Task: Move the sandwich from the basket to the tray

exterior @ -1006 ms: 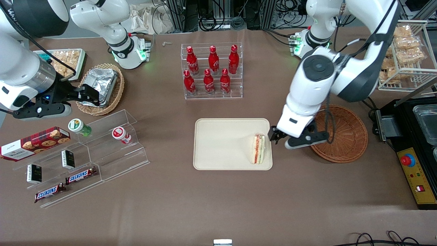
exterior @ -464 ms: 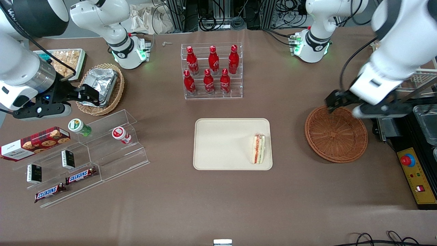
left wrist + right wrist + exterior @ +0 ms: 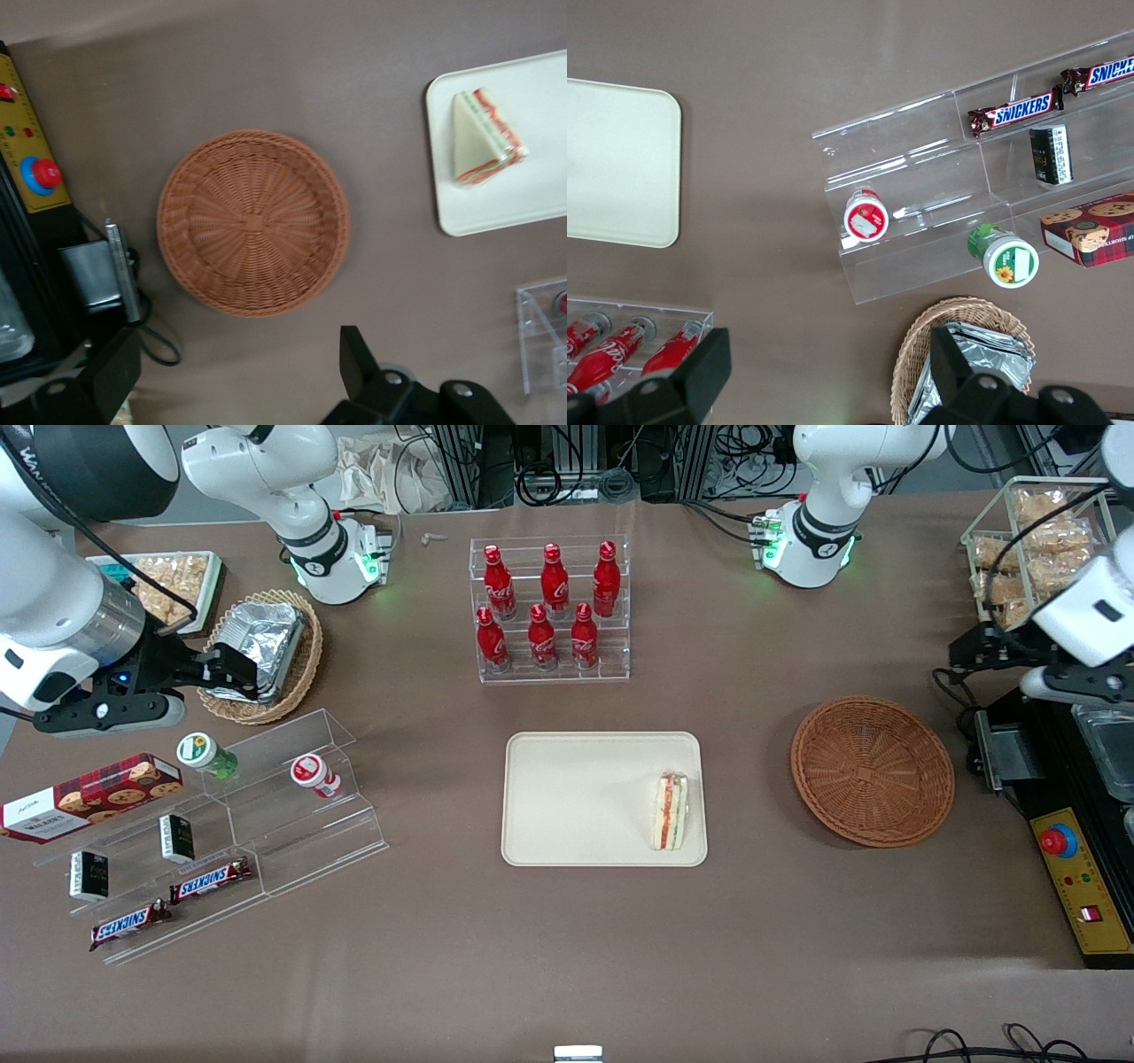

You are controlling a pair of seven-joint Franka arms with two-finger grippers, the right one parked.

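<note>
The sandwich lies on the cream tray, at the tray's end nearest the basket, cut side up. It also shows in the left wrist view on the tray. The reddish-brown wicker basket stands empty beside the tray and also shows in the left wrist view. My left gripper is open and empty. It is raised at the working arm's end of the table, farther from the front camera than the basket. Its fingers are spread wide.
A black control box with a red button stands beside the basket. A wire rack of snacks is close to the gripper. A bottle rack, clear stepped shelves and a tan basket with foil packet lie toward the parked arm's end.
The gripper has left the tray's edge next to the sandwich, passed over the basket and risen to the working arm's end. The sandwich stays on the tray.
</note>
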